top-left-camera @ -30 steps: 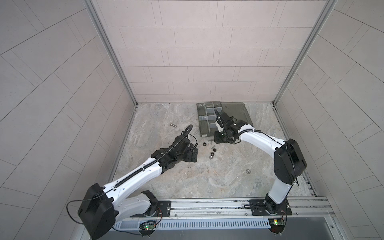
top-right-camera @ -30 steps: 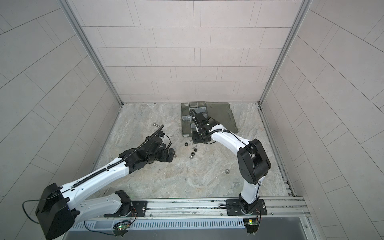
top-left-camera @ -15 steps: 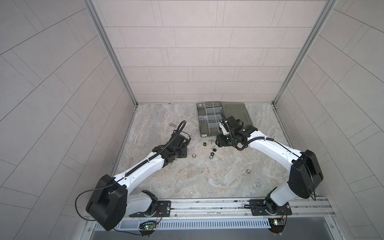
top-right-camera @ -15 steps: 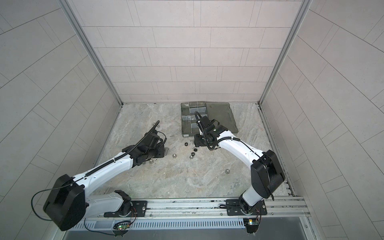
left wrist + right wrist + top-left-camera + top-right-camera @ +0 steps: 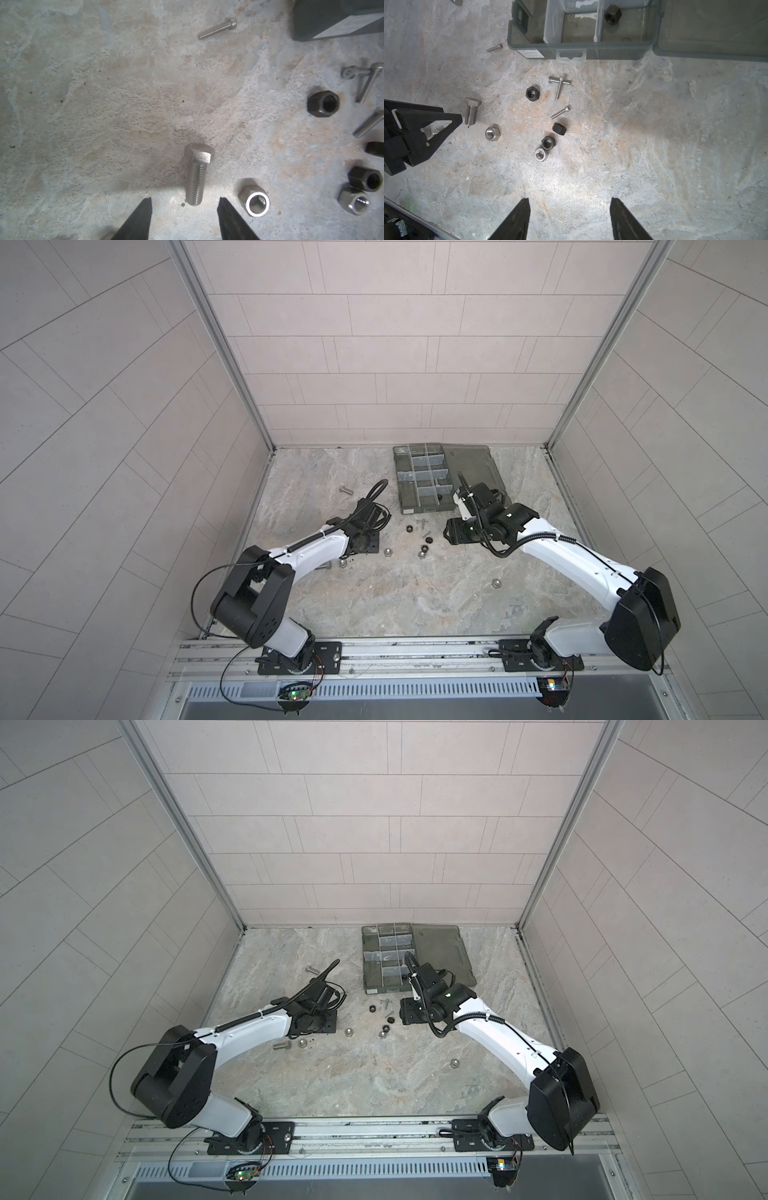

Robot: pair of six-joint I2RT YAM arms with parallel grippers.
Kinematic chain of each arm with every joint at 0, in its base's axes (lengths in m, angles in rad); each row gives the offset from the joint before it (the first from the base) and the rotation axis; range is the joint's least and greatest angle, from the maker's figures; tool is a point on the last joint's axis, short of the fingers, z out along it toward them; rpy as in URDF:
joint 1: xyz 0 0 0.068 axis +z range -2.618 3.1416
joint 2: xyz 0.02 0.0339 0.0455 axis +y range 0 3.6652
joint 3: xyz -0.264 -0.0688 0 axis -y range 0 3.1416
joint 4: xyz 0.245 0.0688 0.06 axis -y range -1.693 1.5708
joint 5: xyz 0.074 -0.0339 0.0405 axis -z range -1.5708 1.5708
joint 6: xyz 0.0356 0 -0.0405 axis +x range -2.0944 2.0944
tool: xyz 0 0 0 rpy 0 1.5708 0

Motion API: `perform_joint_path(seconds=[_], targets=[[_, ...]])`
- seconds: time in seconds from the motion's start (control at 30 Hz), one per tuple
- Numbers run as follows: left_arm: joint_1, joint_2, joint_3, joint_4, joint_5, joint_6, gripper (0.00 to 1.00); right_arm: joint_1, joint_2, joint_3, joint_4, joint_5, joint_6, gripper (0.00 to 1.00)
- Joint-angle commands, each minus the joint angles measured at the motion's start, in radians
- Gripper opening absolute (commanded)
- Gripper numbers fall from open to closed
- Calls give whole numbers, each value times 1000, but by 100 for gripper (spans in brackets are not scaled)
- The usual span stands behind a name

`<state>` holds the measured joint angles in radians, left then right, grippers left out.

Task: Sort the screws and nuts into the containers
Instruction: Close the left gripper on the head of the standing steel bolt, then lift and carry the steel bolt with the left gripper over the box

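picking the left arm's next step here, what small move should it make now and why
Probably ease the left end effector forward along the thick bolt before closing. Its fingers stand open with only the bolt's threaded tip between them, gaps on both sides, so closing now would likely pinch just the tip. The silver nut sits close beside, so keep straight.

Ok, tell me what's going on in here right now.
Two robot arms are sorting loose hardware into an organizer box. The left gripper is open, its jaws either side of the threaded end of a thick bolt lying on the table, not gripping it. The right gripper is open and empty over bare table. One black nut sits in a compartment; other nuts and thin screws lie loose outside the box.
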<state>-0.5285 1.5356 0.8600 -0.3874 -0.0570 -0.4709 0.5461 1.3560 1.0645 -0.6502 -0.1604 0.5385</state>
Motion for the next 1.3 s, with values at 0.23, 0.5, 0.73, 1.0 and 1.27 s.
perform_joint_path(seconds=[0.23, 0.5, 0.73, 1.0, 1.27], targets=[[9, 123, 51, 58, 21, 22, 57, -39, -85, -41, -8, 21, -5, 63], [13, 184, 86, 73, 36, 29, 46, -78, -128, -69, -2, 14, -32, 63], [15, 217, 114, 46, 62, 32, 15, -103, -134, -72, -12, 1, -40, 63], [15, 204, 171, -4, 88, 35, 15, -118, -135, -70, -12, -7, -43, 63], [14, 203, 317, -68, 96, 43, 14, -145, -154, -74, -14, -10, -43, 63]])
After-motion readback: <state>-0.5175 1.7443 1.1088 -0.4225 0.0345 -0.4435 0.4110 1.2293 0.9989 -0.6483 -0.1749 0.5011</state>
